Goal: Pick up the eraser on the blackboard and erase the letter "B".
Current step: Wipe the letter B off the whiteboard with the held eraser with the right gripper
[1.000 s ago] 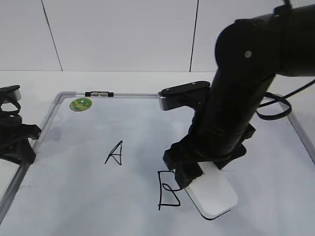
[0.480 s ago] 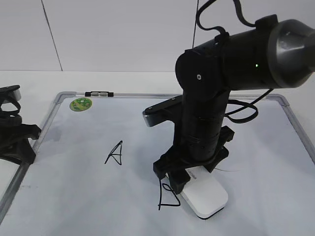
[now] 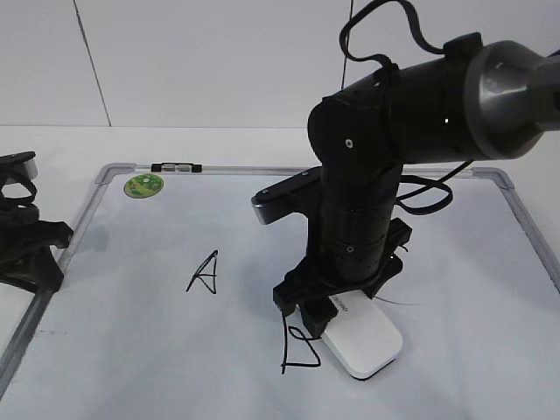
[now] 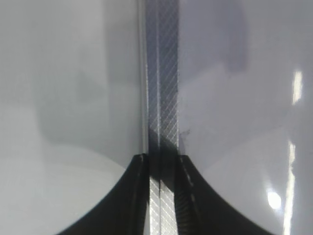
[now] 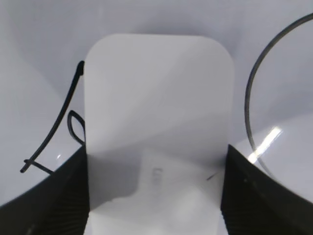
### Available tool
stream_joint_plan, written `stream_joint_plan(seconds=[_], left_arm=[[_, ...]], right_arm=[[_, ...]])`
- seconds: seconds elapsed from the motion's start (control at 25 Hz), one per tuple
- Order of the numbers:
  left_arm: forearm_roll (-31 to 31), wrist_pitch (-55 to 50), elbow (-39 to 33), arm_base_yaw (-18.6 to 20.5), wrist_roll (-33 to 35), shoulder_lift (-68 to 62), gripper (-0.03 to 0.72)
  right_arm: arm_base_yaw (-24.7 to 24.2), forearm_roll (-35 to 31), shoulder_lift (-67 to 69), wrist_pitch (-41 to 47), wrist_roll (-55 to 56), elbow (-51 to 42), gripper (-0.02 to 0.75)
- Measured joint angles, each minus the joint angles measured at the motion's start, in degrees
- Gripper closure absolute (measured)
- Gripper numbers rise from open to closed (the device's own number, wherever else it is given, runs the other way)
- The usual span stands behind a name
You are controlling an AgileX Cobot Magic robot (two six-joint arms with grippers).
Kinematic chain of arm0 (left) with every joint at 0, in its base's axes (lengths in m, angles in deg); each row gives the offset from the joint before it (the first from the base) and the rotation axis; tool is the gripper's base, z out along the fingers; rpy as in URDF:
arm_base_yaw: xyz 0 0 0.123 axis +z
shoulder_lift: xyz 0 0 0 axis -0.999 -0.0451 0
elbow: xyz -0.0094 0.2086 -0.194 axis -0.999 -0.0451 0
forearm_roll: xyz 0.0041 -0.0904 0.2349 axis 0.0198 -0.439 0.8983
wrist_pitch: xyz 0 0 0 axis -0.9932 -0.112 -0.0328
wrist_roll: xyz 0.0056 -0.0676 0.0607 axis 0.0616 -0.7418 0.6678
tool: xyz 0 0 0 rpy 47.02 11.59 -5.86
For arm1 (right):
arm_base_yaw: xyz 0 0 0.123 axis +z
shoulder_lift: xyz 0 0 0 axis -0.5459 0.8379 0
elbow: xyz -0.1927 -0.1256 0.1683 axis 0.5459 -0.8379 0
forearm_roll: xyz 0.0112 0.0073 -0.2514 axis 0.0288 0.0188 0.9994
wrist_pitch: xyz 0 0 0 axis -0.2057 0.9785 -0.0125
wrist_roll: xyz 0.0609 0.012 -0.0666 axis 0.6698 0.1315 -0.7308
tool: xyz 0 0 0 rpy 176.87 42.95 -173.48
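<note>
Exterior view shows the right gripper [image 3: 322, 317] sliding left again, fingers clamped on the eraser [image 3: 363, 339], its edge now touching the letter "B" [image 3: 300, 348] on the blackboard [image 3: 131, 289]. Erasing is starting. Left gripper [image 3: 22, 229] idles; grip unclear.

Round green magnet [image 3: 143, 185] at far-left corner — black "A" [image 3: 203, 274] mid-left, apart from magnet.
</note>
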Motion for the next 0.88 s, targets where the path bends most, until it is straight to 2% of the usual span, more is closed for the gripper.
stream_joint_plan(seconds=[0.36, 0.6, 0.88], left_arm=[[0.0, 0.0, 0.0, 0.0, 0.0, 0.0, 0.579], [0.0, 0.0, 0.0, 0.0, 0.0, 0.0, 0.579], [0.0, 0.0, 0.0, 0.0, 0.0, 0.0, 0.582]], right_arm=[[0.6, 0.4, 0.0, -0.5, -0.1, 0.0, 0.196], [5.4, 2.3, 0.3, -2.3, -0.1, 0.1, 0.196], [11.8, 1.2, 0.5, -3.2, 0.7, 0.1, 0.196]])
